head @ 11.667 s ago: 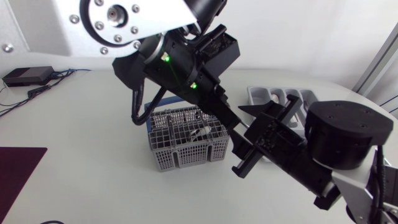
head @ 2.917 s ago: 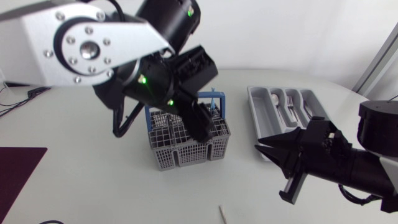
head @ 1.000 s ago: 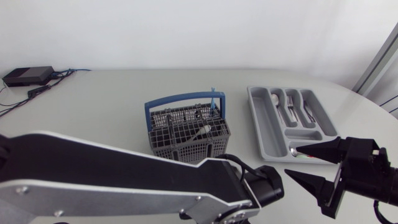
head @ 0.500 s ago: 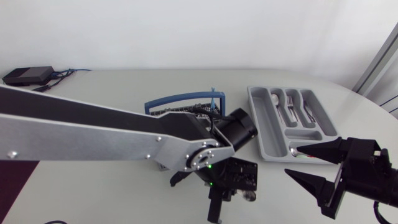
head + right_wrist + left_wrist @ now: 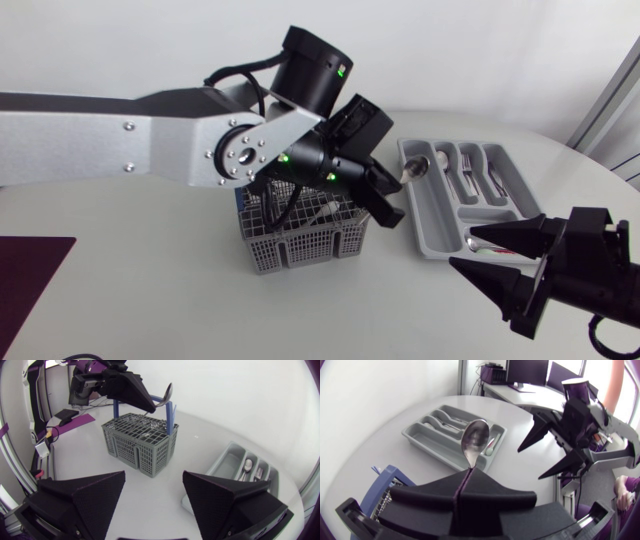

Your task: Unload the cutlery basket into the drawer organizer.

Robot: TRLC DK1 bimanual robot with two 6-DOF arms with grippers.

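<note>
1. The right gripper [image 5: 462, 250] is nearest. Its 2 fingers are wide apart with nothing between them, just beside the near end of the organizer [image 5: 425, 215]. In the last 1 s it has hardly shifted.
2. The left arm has changed most. 0.5 s ago it swept low across the table in front of the basket [image 5: 300, 245]; now it is raised over the basket. The left gripper [image 5: 465, 482] is pressed together on the handle of a spoon [image 5: 474, 440], and the bowl of the spoon points toward the organizer.
3. My judgement: this spoon is out of the basket and on its way, so the placing step is what remains for it. Some cutlery is visible in the basket, so the unloading is not finished.
4. Both grippers are matte black, with broad wedge-shaped fingers.
5. The basket is a grey plastic grid with many small openings and a blue arched handle.
6. The spoon is polished metal with an oval, mirror-like bowl and a thin handle.
7. The organizer, farthest, is smooth grey plastic with long compartments and rounded corners. Spoons and forks already lie in it.
</note>
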